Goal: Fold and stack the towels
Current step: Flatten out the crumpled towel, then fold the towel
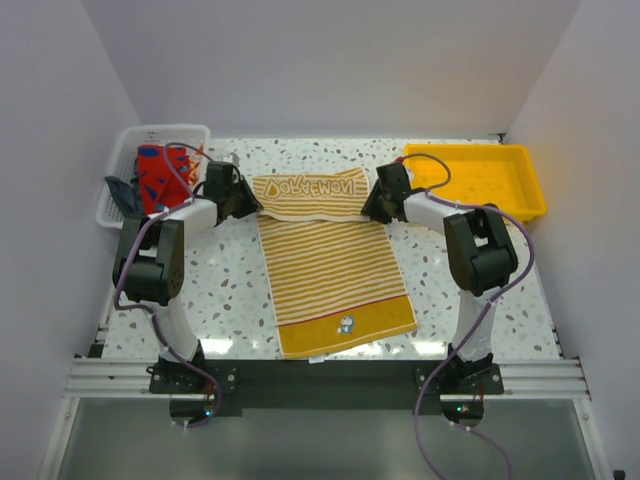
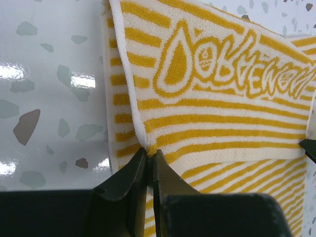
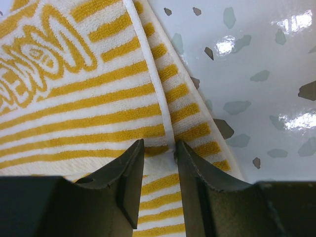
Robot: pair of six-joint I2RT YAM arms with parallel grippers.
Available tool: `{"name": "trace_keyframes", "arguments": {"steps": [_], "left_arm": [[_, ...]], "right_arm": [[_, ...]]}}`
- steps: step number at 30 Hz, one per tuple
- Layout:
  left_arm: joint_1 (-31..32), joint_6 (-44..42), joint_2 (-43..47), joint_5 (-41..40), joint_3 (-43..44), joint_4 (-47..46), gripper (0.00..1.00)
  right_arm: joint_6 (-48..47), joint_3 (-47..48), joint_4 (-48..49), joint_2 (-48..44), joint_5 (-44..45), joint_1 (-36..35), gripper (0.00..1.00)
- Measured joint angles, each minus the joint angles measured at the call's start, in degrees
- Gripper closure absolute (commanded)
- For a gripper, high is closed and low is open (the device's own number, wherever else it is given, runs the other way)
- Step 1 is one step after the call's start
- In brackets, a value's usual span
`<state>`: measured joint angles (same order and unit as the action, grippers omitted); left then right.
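Note:
A tan-and-white striped towel (image 1: 335, 270) lies lengthwise on the table, its far end turned back as a flap (image 1: 310, 195) showing lettering. My left gripper (image 1: 250, 206) is at the flap's left corner. The left wrist view shows that gripper (image 2: 149, 152) shut on the bunched corner of the towel (image 2: 217, 98). My right gripper (image 1: 373, 208) is at the flap's right corner. In the right wrist view it (image 3: 159, 146) stands open, its fingers either side of the hem corner of the towel (image 3: 89, 94). More towels (image 1: 157, 175), red and blue, sit crumpled in the basket.
A white mesh basket (image 1: 190, 131) stands at the far left, with a dark cloth (image 1: 122, 195) lying inside it at the left. A yellow tray (image 1: 480, 178) sits at the far right. White walls close in the table on three sides.

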<state>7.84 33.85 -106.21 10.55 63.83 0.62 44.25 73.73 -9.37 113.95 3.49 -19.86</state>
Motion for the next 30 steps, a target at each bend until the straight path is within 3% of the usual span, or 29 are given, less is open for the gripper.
{"name": "trace_keyframes", "arguments": {"steps": [4,6,7,9,20,26,30], "left_arm": [[0.00,0.00,0.02,0.02,0.00,0.11,1.00],[0.00,0.00,0.02,0.11,0.00,0.17,1.00],[0.00,0.00,0.02,0.17,0.00,0.20,1.00],[0.00,0.00,0.02,0.22,0.00,0.28,1.00],[0.00,-0.17,2.99,0.42,3.06,8.35,1.00],[0.44,0.28,16.46,1.16,0.59,14.80,1.00],[2.78,1.38,29.20,2.47,-5.92,17.09,1.00]], "right_arm": [[0.07,0.00,0.15,-0.02,-0.24,0.00,0.73],[-0.09,0.00,0.33,0.00,-0.44,0.00,0.83],[-0.15,0.02,0.44,0.00,-0.48,0.00,0.93],[-0.39,0.02,0.50,0.00,-0.59,0.00,1.00],[-5.29,5.11,-5.11,-3.02,0.20,0.11,1.00],[-8.98,4.85,-10.86,-14.43,-0.04,0.39,1.00],[-10.58,-1.01,-12.83,-26.12,-0.52,0.37,1.00]]}}
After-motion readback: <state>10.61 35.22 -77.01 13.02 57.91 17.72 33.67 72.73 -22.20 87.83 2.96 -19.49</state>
